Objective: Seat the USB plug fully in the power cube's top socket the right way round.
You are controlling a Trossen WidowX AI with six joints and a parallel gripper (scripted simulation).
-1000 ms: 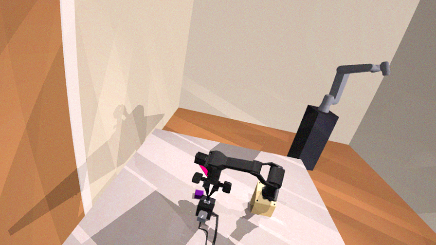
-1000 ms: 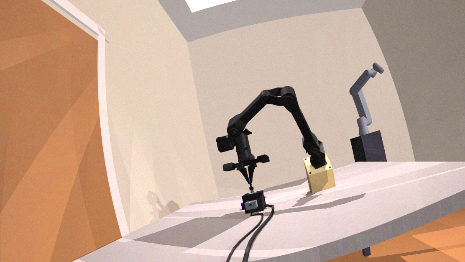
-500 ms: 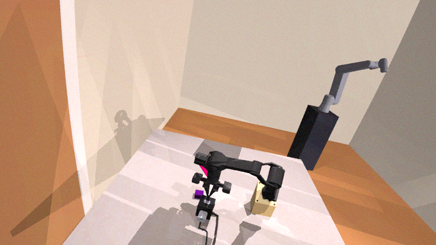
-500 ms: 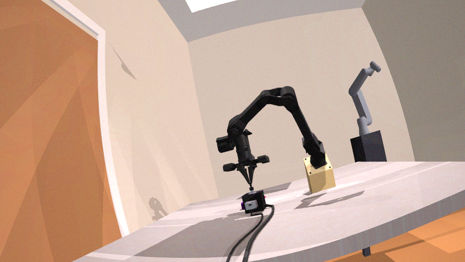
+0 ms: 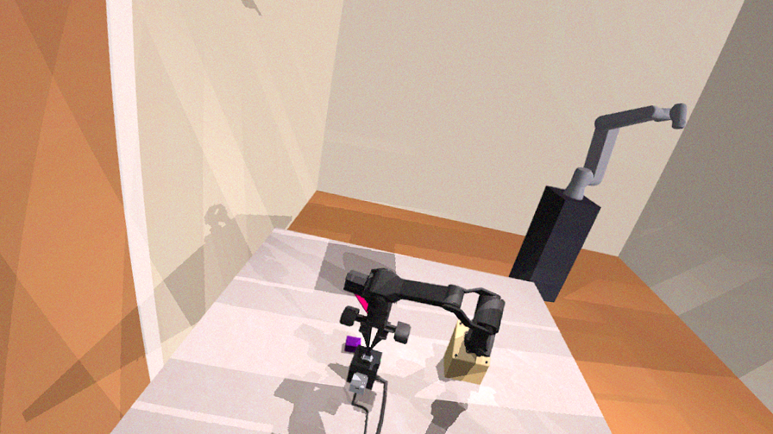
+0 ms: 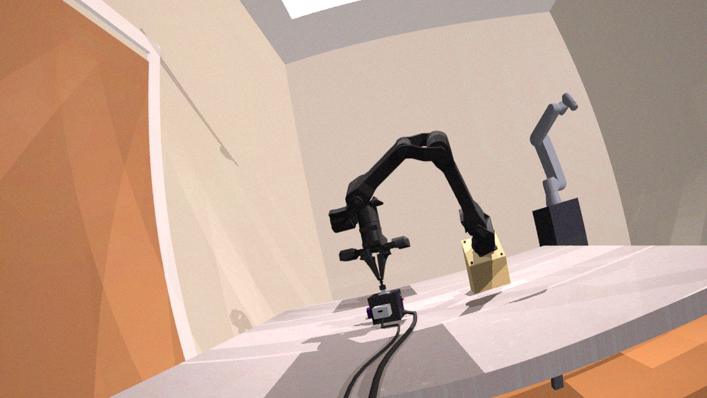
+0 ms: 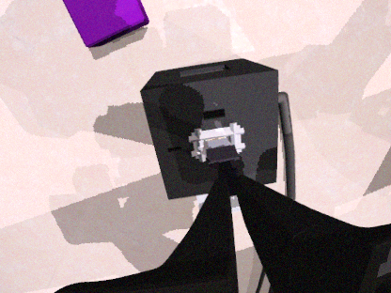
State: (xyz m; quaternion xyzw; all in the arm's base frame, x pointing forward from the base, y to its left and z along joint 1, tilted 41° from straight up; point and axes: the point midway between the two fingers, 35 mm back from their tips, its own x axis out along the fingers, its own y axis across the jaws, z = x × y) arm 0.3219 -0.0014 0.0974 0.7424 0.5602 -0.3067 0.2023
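The black power cube (image 5: 355, 366) (image 6: 395, 302) (image 7: 254, 100) stands on the table. Its top socket has a raised white rim (image 7: 213, 133). My gripper (image 5: 369, 349) (image 6: 381, 282) (image 7: 229, 185) is shut on the small dark body of the USB plug (image 6: 382, 287) (image 7: 223, 154), directly above the cube's top. The plug points down at the socket and its dark body stands above the rim. A little pale metal shows below the body. The fingers and plug body hide part of the socket, so I cannot tell how deep the tip sits or which way round it is.
A purple block (image 5: 352, 344) (image 7: 110, 19) lies near the cube. A white adapter (image 5: 358, 382) (image 6: 381, 311) is on the cube's front side. Black cables (image 5: 381, 417) (image 6: 388, 353) run forward over the table. The arm's base stands on a tan block (image 5: 464, 369) (image 6: 488, 276).
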